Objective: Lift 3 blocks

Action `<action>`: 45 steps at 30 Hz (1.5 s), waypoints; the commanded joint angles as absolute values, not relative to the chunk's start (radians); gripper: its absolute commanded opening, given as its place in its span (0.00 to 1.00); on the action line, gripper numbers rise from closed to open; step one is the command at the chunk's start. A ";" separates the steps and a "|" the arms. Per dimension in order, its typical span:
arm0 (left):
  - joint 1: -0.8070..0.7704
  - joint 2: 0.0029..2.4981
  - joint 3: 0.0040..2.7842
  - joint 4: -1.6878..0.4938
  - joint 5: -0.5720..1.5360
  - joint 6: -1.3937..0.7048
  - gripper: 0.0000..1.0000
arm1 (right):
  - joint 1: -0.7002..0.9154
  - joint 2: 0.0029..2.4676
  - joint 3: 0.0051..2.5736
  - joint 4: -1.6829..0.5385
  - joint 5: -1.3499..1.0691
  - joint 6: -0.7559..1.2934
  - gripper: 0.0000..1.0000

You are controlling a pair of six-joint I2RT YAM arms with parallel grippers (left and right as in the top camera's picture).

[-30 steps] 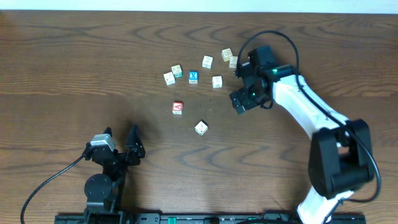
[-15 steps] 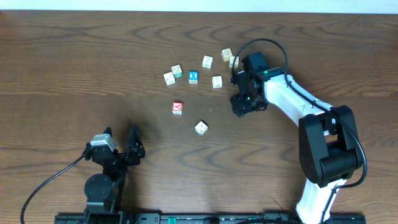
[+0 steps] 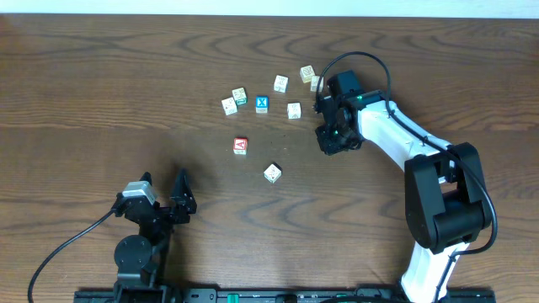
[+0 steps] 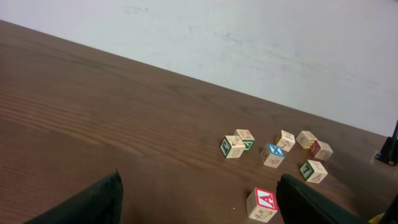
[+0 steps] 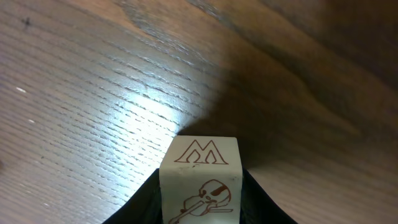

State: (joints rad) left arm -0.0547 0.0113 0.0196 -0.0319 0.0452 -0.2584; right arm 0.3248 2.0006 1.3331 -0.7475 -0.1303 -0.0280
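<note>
My right gripper [image 5: 200, 208] is shut on a cream block [image 5: 200, 169] marked with an M and a violin, one dark finger against each side. From overhead that block is hidden under the right gripper [image 3: 328, 136]. Whether it touches the table I cannot tell. Several other cream blocks lie in a loose cluster, among them one [image 3: 294, 110] just left of the gripper, one [image 3: 280, 83] further back and a lone one [image 3: 272, 173] nearer the front. My left gripper [image 3: 162, 189] stands open near the front left, far from every block, nothing between its fingers [image 4: 93, 202].
A blue cube marked X [image 3: 262, 104] sits inside the cluster. A red cube marked A [image 3: 241, 146] lies apart; in the left wrist view the red cube [image 4: 262, 204] is beside my right finger. Two cream cubes [image 3: 312, 78] sit close behind the right wrist.
The right gripper's jaws have closed onto the cream M block, and the right arm has come down slightly toward the table. The left arm and the loose blocks have not moved.
</note>
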 commanded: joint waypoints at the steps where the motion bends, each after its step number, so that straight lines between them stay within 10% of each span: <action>1: -0.051 0.006 0.004 -0.073 0.014 -0.257 0.80 | 0.336 1.997 1.338 -0.783 -0.121 0.067 0.23; 25: -0.051 0.006 0.004 -0.073 0.014 -0.257 0.79 | 0.617 1.998 1.336 -0.970 -0.034 0.445 0.23; 45: -0.051 0.006 0.004 -0.073 0.014 -0.257 0.80 | 0.672 1.997 1.338 -0.942 0.104 0.564 0.66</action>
State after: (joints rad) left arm -0.0547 0.0113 0.0196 -0.0319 0.0448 -0.2584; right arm 0.6720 1.9934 1.3388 -0.9558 0.0868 0.5758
